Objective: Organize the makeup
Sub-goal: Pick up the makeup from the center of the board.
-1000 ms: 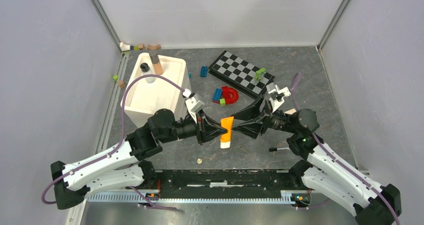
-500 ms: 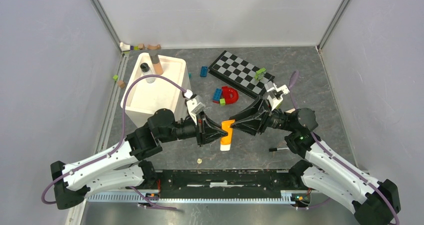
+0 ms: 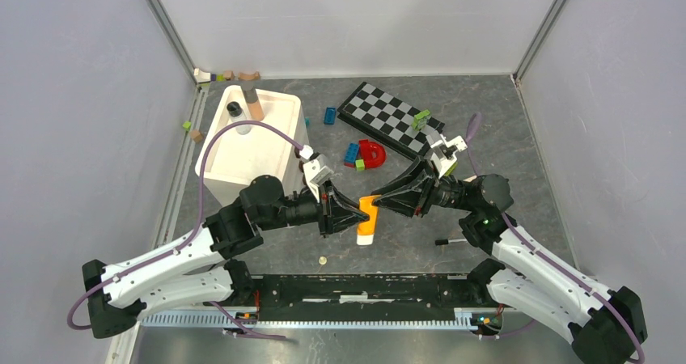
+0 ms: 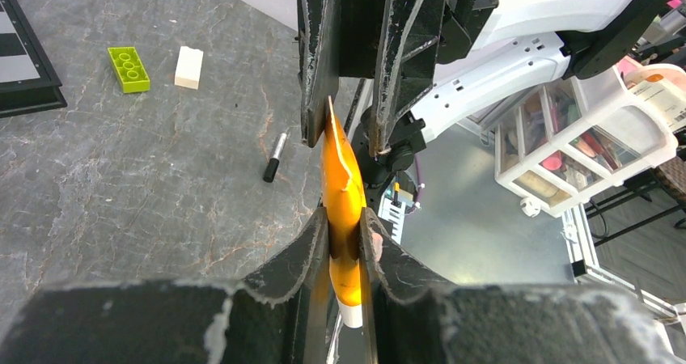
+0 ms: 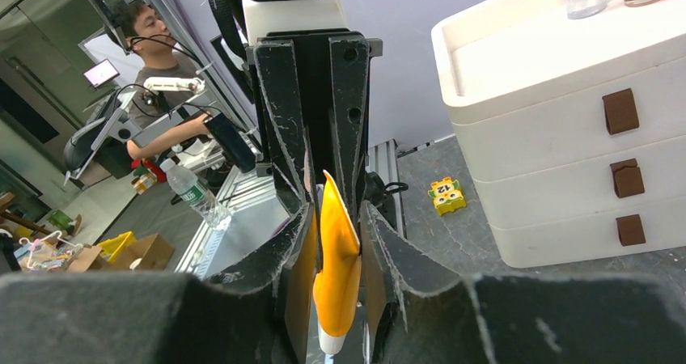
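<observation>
An orange tube with a white cap (image 3: 366, 218) hangs above the table, cap pointing down. My left gripper (image 3: 358, 215) is shut on its lower body, which the left wrist view shows pinched at the tube (image 4: 340, 178) between both pads (image 4: 344, 218). My right gripper (image 3: 374, 204) comes from the opposite side. Its open jaws stand closely on either side of the tube's flat upper end (image 5: 336, 251), with thin gaps showing. A thin black pencil (image 3: 449, 240) lies on the table by the right arm, also visible in the left wrist view (image 4: 275, 158).
A white drawer box (image 3: 251, 141) stands at the back left with two bottles (image 3: 243, 105) on top. A checkerboard (image 3: 391, 118) lies at the back centre, with coloured toy bricks (image 3: 362, 154) near it. A green brick (image 4: 129, 67) and a cream block (image 4: 188, 66) lie nearby.
My right gripper has stayed at the tube's upper end and its jaws have narrowed around it. The left gripper and tube have hardly moved.
</observation>
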You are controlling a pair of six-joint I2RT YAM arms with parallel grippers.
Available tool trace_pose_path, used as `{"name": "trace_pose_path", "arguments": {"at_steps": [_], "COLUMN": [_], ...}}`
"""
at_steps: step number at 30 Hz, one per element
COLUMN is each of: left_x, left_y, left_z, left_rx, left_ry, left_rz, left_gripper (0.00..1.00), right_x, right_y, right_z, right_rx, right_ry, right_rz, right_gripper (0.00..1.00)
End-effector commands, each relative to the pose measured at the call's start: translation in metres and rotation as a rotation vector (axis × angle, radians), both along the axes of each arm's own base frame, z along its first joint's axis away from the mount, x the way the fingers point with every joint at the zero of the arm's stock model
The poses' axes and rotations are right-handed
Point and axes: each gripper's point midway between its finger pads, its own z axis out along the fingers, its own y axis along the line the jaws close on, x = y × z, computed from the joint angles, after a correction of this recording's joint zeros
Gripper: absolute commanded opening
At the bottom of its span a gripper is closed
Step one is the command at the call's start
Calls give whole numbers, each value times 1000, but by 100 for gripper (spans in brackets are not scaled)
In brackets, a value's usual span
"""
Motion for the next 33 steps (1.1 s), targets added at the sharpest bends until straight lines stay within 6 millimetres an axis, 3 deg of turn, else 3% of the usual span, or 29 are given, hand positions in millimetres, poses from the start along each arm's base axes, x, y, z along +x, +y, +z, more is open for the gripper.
{"name": "trace_pose_path", "arguments": {"at_steps": [1, 6, 12, 17, 22, 24, 29, 33], "left_x": [-1, 0, -1, -1, 0, 0, -2, -4], "left_y": [-1, -1, -1, -2, -2, -3, -4, -6], "left_z": [30, 32, 34, 34, 32, 31, 27, 20], "left_rx": [-65, -68, -71, -71, -69, -66, -64, -56], "left_ry": [-90, -91, -93, -93, -90, -86, -71, -53], "left_rz": [-14, -11, -13, -14, -12, -13, -24, -41], "left_gripper": [7, 7, 7, 7, 10, 15, 48, 60], "right_x": [-7, -7, -6, -6, -7, -6, -7, -9], "right_y": [-2, -1, 0, 1, 0, 0, -6, -10], "right_z": [5, 2, -1, -3, -2, 0, 14, 24], "right_rx": [21, 15, 6, -1, 4, 12, 90, 135], "right_ry": [-35, -30, -26, -22, -23, -26, -32, -45], "right_rz": [27, 28, 30, 36, 35, 26, 3, -10], "right_gripper": [32, 41, 37, 27, 9, 0, 0, 0]}}
